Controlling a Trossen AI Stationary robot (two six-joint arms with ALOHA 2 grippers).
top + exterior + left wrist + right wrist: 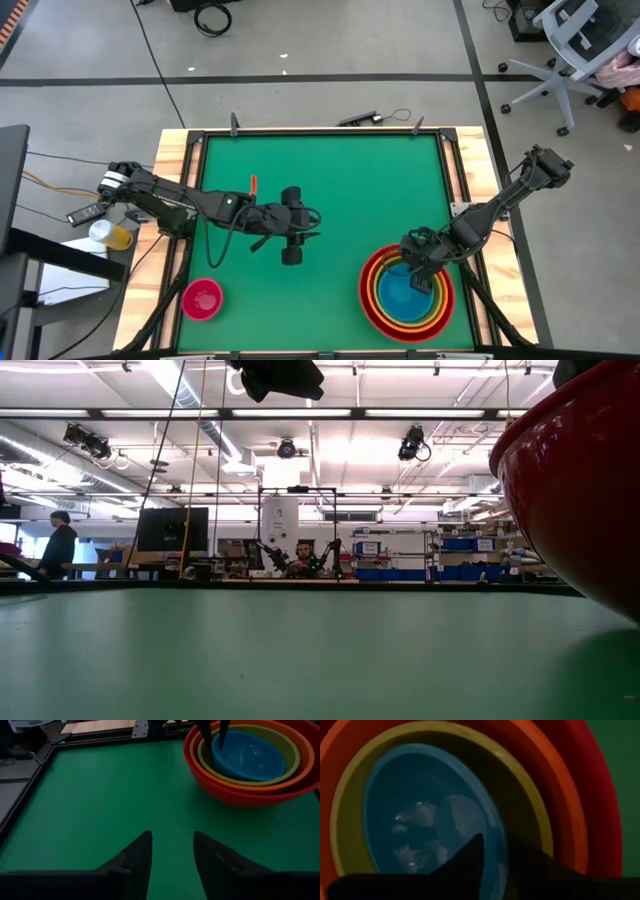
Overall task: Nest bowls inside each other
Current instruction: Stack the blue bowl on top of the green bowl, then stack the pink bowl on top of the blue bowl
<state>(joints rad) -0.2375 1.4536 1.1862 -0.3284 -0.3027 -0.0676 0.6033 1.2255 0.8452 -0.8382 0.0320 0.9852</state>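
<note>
Already nested near the table's front right corner: large red plastic bowl (367,300), orange bowl (374,291) inside it, yellow-green bowl (382,283) inside that, round blue plastic bowl (405,296) innermost. Separate and well apart, near the front left corner on the green table top (330,170) — small pink plastic bowl (202,299), upright. Right gripper (496,851) down at the blue bowl's rim, one finger inside, one outside, slightly apart around the wall; whether gripping or released, cannot tell. Left gripper (172,851) above bare green at mid-table — fingers apart, holding nothing.
</note>
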